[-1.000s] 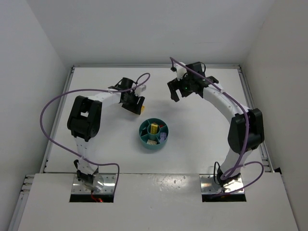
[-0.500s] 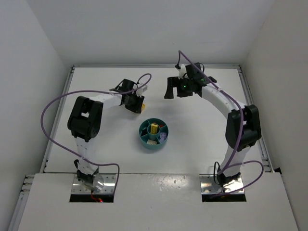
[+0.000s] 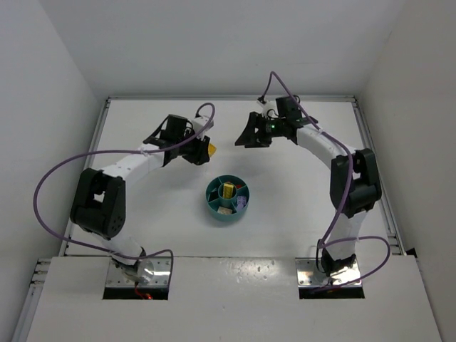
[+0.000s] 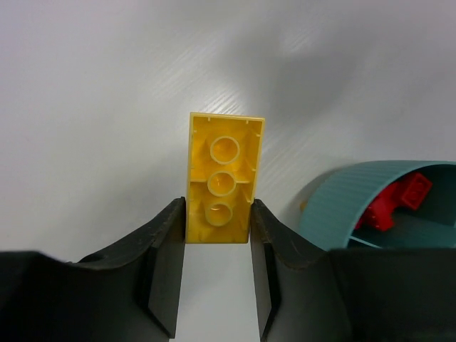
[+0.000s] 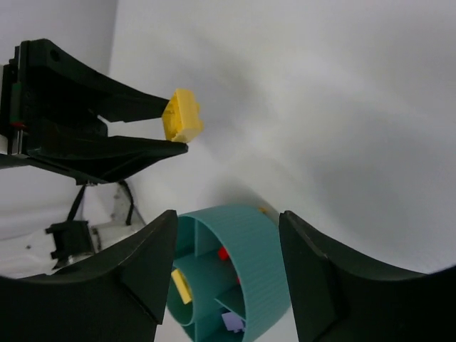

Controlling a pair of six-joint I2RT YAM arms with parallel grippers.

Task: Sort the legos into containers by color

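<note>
Right now the left claw (image 4: 217, 221) is pinching a yellow brick (image 4: 223, 178) by one short end, so most of the brick sticks out past the fingers with its hollow underside facing the camera. From above, it hangs over the white surface (image 3: 142, 214), at about eleven o'clock from the teal dish (image 3: 228, 200) and a little way off. The dish already has a yellow brick, some red ones (image 4: 390, 203) and a purple one in its parts. The right claw (image 5: 228, 267) is spread wide and holds nothing, up at about one o'clock from the dish. The grip looks small, so I think the brick could twist or slip out on the way over. If the claw lets go too soon, the brick may hit the rim and bounce out. It could also drop in with the red ones, which sit in the part nearest this claw.
</note>
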